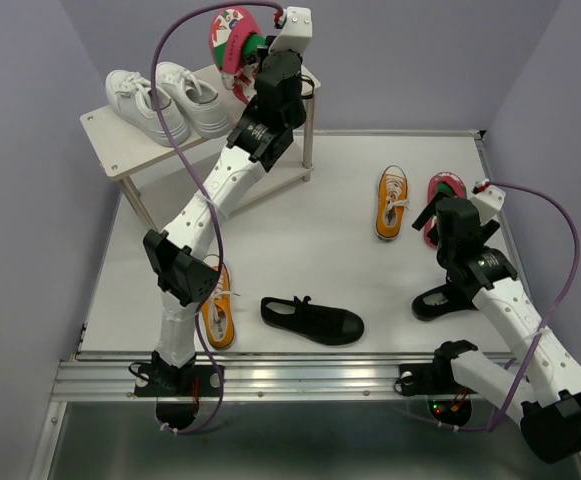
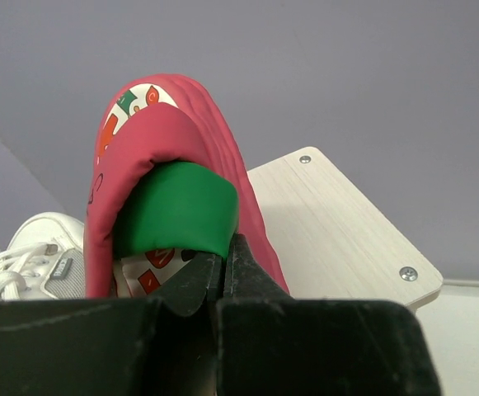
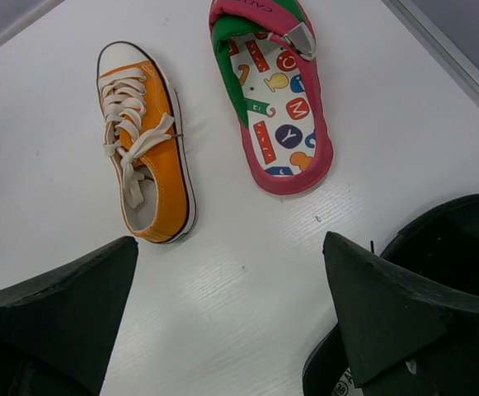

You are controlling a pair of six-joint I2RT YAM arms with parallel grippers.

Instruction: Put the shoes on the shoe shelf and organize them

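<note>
1. your left arm [image 1: 220, 190] covers part of the raised flip-flop [image 1: 226, 35] and the right end of the shelf [image 1: 105, 140].
2. it also hides part of the near orange sneaker [image 1: 220, 325].
3. your right arm [image 1: 505, 300] covers much of one black shoe [image 1: 432, 305].
4. left wrist view: the white sneakers [image 2: 33, 256] run off the left edge.
5. right wrist view: the other flip-flop [image 3: 276, 107] is cut off at the top.

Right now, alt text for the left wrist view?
The left gripper is shut on the green strap of a red flip-flop, holding it up against a plain grey wall. The pale top board of the shoe shelf lies to the right, and a white sneaker shows at lower left.
</note>
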